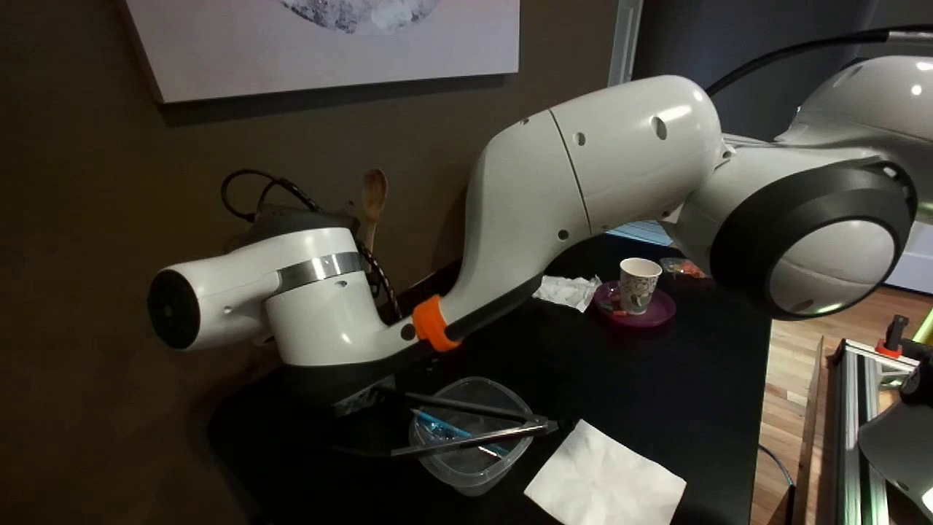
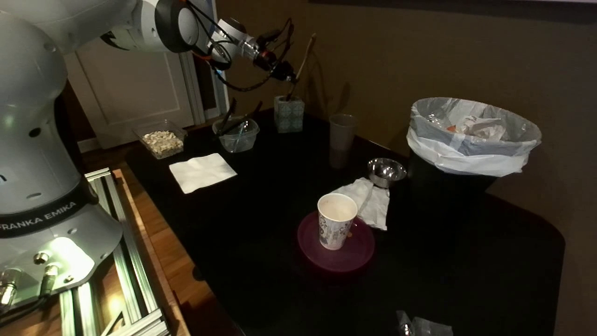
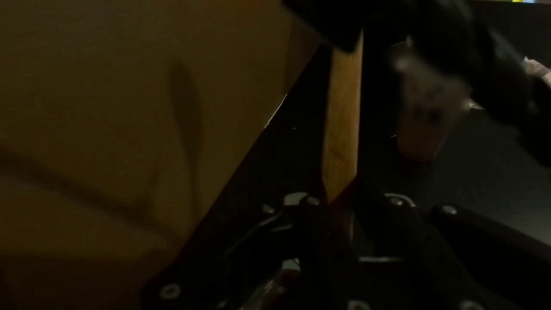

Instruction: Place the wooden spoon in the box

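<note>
wooden spoon [image 1: 372, 210]: long axis steep, leaning, bowl end up | gripper [image 2: 295, 79]: clamped on handle | box [image 2: 288, 115] below

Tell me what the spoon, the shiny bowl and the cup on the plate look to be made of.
Spoon: wood, apparently matte; brown, with faint streaks running lengthwise in the wrist view.
Bowl: polished metal, perhaps steel; silvery, with sharp bright reflections.
Cup: probably paper, seemingly matte; dark pattern on a pale wall, thin rim, though plastic isn't ruled out.
</note>
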`<state>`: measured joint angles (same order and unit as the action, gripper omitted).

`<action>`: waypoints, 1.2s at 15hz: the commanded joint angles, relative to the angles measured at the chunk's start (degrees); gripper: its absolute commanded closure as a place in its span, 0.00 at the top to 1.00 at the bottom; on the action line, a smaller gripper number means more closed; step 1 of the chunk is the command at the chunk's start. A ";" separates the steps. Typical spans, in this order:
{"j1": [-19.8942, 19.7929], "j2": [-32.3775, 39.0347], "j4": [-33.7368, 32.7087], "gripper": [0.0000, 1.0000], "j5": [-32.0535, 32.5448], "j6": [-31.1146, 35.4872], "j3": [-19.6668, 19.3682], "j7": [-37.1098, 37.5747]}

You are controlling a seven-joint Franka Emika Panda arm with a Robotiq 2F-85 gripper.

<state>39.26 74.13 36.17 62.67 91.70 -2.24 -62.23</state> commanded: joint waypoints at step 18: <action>-1.08 -2.48 -9.48 1.00 -18.28 -8.43 1.05 1.11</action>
<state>39.12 75.73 26.10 49.23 83.71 -1.25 -61.54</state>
